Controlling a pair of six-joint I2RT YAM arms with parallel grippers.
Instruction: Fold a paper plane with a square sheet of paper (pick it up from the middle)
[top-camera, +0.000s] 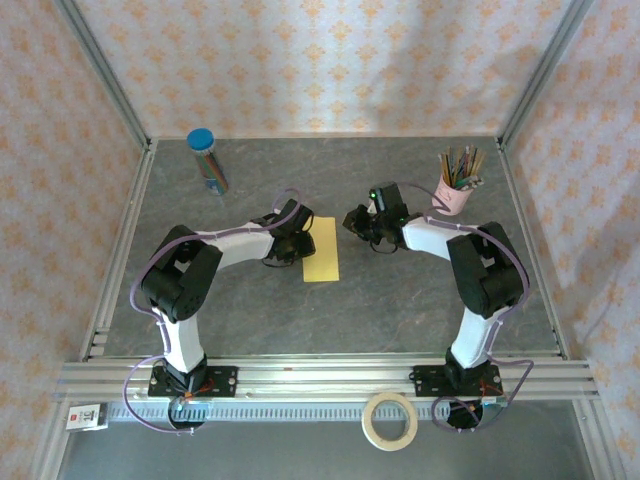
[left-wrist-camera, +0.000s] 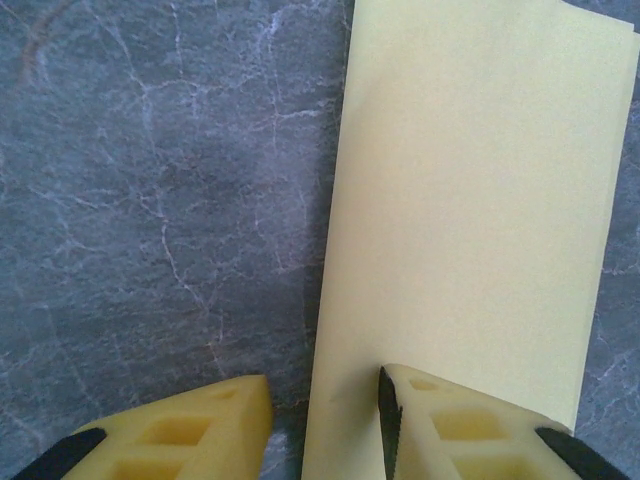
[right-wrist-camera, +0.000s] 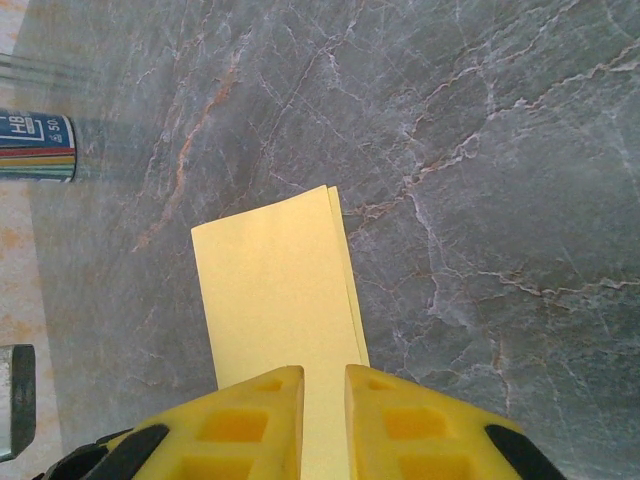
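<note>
- Top view: the yellow sheet lies flat near the middle of the grey table, folded into a narrow strip running from 12 to 6 o'clock.
- The left gripper sits at the strip's 9 o'clock edge. The right gripper is just off its 2 o'clock corner.
- A blue-capped pencil tube stands at the table's 11 o'clock and a pink pencil cup at 1 o'clock. A tape roll rests on the near rail at 6 o'clock.
- Left wrist view: the left gripper has its jaws moderately apart, straddling the long edge of the yellow sheet. One finger is over bare table at 7 o'clock and the other is over paper at 5 o'clock. Nothing is pinched between them.
- Right wrist view: the right gripper has its jaws nearly together, leaving a narrow slit with nothing in it.
- The yellow sheet shows through the slit and reaches toward 12 o'clock, its two layers slightly offset along the 3 o'clock edge.
- Whether the tips touch the paper is hard to tell.
- The pencil tube lies at 9 o'clock.
</note>
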